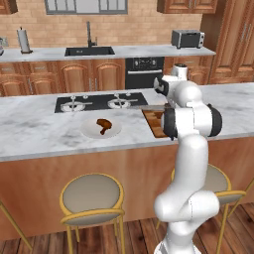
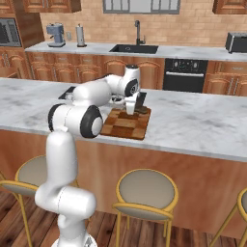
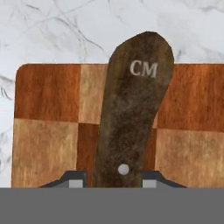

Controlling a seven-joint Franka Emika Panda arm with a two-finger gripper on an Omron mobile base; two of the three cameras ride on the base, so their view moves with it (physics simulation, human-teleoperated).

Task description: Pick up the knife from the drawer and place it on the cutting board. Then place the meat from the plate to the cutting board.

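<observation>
— Marble worktop (image 1: 39, 131) carries what, around the cutting board (image 2: 126, 129)?

— To the board's left in the left base view sits the white plate (image 1: 89, 132) with the meat (image 1: 103, 124) on it, well apart from the board. Behind the plate lies the black cooktop (image 1: 94, 102). The knife (image 3: 133, 109) lies on the board, its dark handle between the open jaws of the gripper (image 3: 113, 179); the hand view shows the handle standing up from between the two finger tips (image 3: 75, 180), with the checkered wood beneath it.

— Anything standing in the way over the board?

— Nothing lies on the board's visible squares. The robot's own forearm and elbow sit just beside the board's near left corner in the right base view.

— How much room at the edges?

— The board lies near the worktop's front edge. Bare marble spreads wide to its right in the right base view, and a strip shows beyond its far edge in the hand view. Stools (image 1: 92, 198) with yellow frames stand below the front edge.

— What stays hidden or unclear?

— In the left base view the arm covers most of the board; a narrow brown strip (image 1: 152, 121) shows, with the grey blade (image 1: 149, 107) reaching left above it toward the cooktop. In the hand view the handle's lower end is cut off at the bottom, and the blade is out of frame.
</observation>
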